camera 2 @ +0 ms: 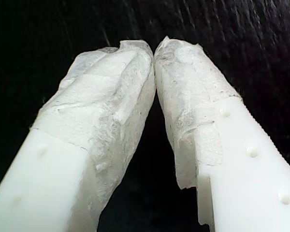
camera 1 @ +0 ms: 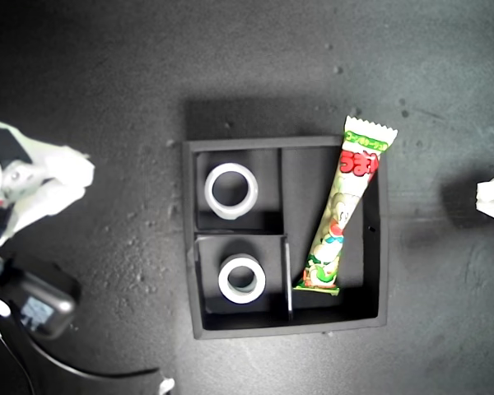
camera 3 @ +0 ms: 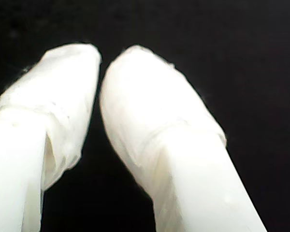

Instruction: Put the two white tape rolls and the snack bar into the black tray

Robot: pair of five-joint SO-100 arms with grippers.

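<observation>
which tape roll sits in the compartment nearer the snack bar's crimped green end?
The tape roll toward the exterior view's top, level with the snack bar's green crimped end. The other tape roll lies in the lower compartment of the black tray.

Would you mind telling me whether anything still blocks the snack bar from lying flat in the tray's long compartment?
Nothing else lies in that compartment. The snack bar sits in it diagonally, its upper crimped end propped over the far wall of the black tray, so the wall itself keeps it from lying flat. Both tape rolls occupy the small compartments, behind the dividers.
</observation>
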